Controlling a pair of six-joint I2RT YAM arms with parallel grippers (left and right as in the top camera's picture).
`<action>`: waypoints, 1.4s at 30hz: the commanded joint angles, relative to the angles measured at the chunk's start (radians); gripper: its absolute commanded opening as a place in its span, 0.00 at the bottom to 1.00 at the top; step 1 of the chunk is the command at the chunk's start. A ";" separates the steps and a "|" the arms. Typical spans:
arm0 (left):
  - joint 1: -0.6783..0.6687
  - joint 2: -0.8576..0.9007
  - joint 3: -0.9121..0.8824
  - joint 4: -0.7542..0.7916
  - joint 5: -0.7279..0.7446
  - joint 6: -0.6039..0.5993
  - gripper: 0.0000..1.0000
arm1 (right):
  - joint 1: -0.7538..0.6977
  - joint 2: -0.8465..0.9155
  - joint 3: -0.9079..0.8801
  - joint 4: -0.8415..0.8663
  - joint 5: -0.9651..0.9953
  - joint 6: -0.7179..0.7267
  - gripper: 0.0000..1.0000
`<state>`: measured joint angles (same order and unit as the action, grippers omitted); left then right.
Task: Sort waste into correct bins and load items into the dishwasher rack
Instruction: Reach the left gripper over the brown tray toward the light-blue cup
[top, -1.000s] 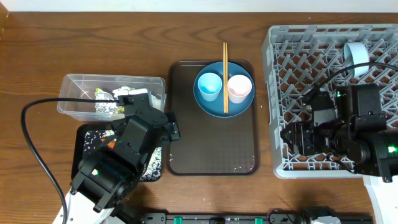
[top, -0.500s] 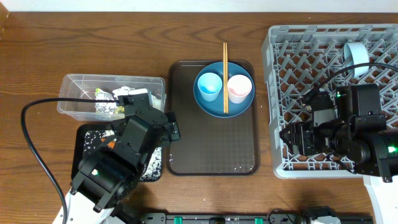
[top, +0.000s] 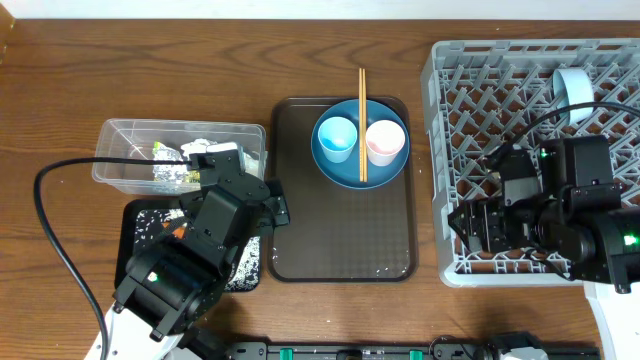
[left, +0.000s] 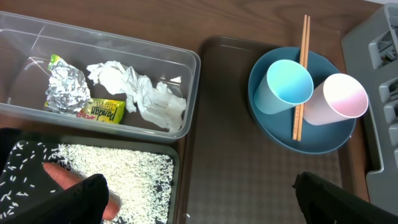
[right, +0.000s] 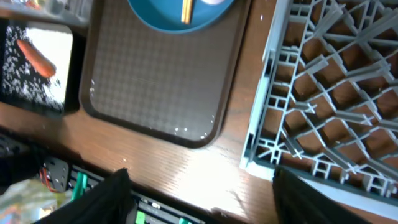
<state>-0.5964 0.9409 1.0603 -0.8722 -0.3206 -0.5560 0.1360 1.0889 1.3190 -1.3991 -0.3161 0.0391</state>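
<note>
On the brown tray, the blue plate carries a light blue cup, a pink cup and chopsticks laid across it. A white bowl stands in the grey dishwasher rack. The clear tub holds a foil wrapper and napkins. Rice and a carrot piece lie in the black tray. My left gripper hangs open over the black tray's right edge. My right gripper is open and empty above the rack's front-left corner.
The brown serving tray lies between the bins and the rack, with its front half bare. A black cable loops left of my left arm. The table's front edge and a black rail sit just below the right gripper.
My right gripper's jaws have spread wider while the arm has stayed in place. The left arm and every object stay put.
</note>
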 joint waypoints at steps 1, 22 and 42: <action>0.004 0.000 0.008 -0.003 -0.013 0.005 0.98 | -0.006 -0.007 0.005 -0.009 0.002 -0.011 0.73; 0.004 0.111 0.001 0.324 0.082 -0.028 0.89 | -0.006 -0.005 0.005 -0.006 0.002 -0.011 0.86; 0.153 0.937 0.632 0.129 0.427 -0.011 0.50 | -0.006 -0.004 0.005 -0.022 0.002 -0.011 0.86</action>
<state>-0.4850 1.8317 1.6650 -0.7452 0.0006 -0.5800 0.1360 1.0889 1.3190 -1.4178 -0.3145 0.0368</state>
